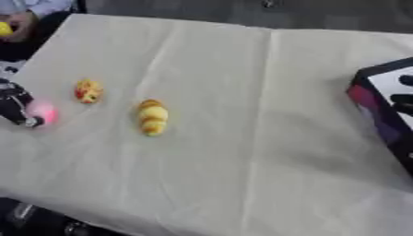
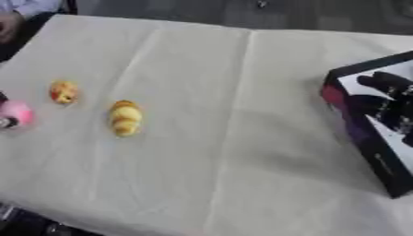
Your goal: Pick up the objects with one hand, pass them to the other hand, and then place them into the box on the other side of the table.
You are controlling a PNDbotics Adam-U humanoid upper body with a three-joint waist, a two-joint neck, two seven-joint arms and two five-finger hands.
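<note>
Left hand: the left hand (image 1: 16, 107) enters at the left edge of the frame, middle height, black with silver parts; its fingers are curled round a pink ball (image 1: 43, 112), which it grips just above or on the cloth — contact with the cloth cannot be told.
Right hand: the right hand (image 2: 386, 99) shows at the right edge, dark, over the inside of the box; whether its fingers are straight or curled cannot be told.
Reason for the hold: judged from the task, the ball is gripped for lifting and handing across to the other hand, which waits on the box side.
Box: one box (image 2: 348, 120), dark-walled with a pale inside and a reddish-purple corner, at the right edge; judged to be the destination, on the opposite side from the objects.
Remaining objects: one small yellow and red toy (image 1: 88, 90), left of centre; one larger yellow and orange ridged toy (image 1: 151, 116), just right of it and lower. Both lie free, apart from each other and from the ball.
Surface: one surface (image 1: 266, 138) under a creased beige cloth.
Count: three objects, one box, two hands.
Progress: nothing discernible inside the box apart from the hand.
</note>
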